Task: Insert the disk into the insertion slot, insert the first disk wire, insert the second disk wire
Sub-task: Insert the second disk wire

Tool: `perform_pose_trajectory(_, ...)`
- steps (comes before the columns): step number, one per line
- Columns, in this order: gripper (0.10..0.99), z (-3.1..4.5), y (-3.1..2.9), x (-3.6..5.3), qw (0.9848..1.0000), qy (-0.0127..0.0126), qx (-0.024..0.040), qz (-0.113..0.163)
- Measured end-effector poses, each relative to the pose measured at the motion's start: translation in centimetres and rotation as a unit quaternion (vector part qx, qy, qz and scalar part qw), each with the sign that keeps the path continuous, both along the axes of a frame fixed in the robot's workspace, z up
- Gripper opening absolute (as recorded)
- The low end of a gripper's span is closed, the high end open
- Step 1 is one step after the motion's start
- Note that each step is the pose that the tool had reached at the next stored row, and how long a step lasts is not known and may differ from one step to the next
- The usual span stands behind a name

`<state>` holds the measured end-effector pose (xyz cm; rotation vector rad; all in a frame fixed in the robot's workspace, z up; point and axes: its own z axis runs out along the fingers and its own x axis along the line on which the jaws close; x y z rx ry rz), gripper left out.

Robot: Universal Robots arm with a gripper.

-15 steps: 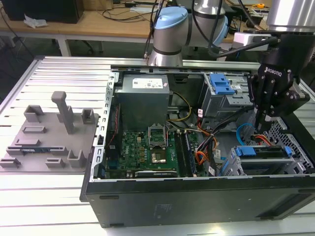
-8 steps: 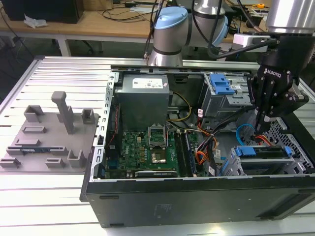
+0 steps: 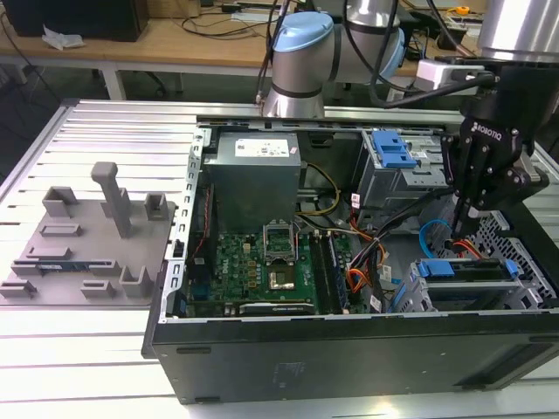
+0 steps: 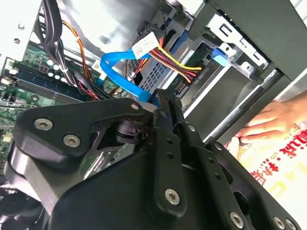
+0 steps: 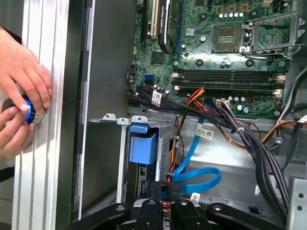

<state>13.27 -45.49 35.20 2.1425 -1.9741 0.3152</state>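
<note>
The disk, framed by its blue carrier, sits inside the insertion slot of grey perforated metal at the case's front corner on the exterior view's right. In the first wrist view the carrier shows end-on. A bundle of yellow, red and black wires runs into the disk's rear edge. The blue flat disk wire loops beside it. My black gripper hangs just behind the disk. Its fingers are pressed together on the blue wire's plug end.
A taller grey cage with a blue latch stands behind the slot. Motherboard, power supply and black cable bundles crowd the case. A person's hands hold a blue-ringed knob outside the case wall. A grey fixture plate lies at the exterior view's left.
</note>
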Motion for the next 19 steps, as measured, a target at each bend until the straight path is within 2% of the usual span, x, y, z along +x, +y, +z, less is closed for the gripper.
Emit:
perform_pose_trajectory(2, 0.161, 0.04, -0.20, 0.00, 0.9999, 0.0000, 0.0102, -0.001)
perform_pose_trajectory(3, 0.161, 0.03, -0.36, 0.00, 0.9997, 0.0000, 0.0232, -0.001)
perform_pose_trajectory(5, 0.161, 0.04, -0.54, 0.00, 0.9992, 0.0000, 0.0398, -0.001)
perform_pose_trajectory(6, 0.161, 0.04, -0.71, 0.00, 0.9985, 0.0000, 0.0545, -0.001)
perform_pose_trajectory(8, 0.161, 0.05, -0.92, 0.00, 0.9975, 0.0000, 0.0712, -0.001)
perform_pose_trajectory(9, 0.161, 0.06, -1.05, 0.00, 0.9966, 0.0000, 0.0818, -0.001)
perform_pose_trajectory(10, 0.161, 0.09, -1.16, 0.00, 0.9960, 0.0000, 0.0891, -0.001)
perform_pose_trajectory(12, 0.161, 0.12, -1.35, 0.00, 0.9956, -0.0003, 0.0940, -0.005)
perform_pose_trajectory(16, 0.161, 0.13, -1.36, 0.00, 0.9951, -0.0026, 0.0940, -0.029)
perform_pose_trajectory(19, 0.161, 0.13, -1.36, 0.00, 0.9939, -0.0052, 0.0939, -0.057)
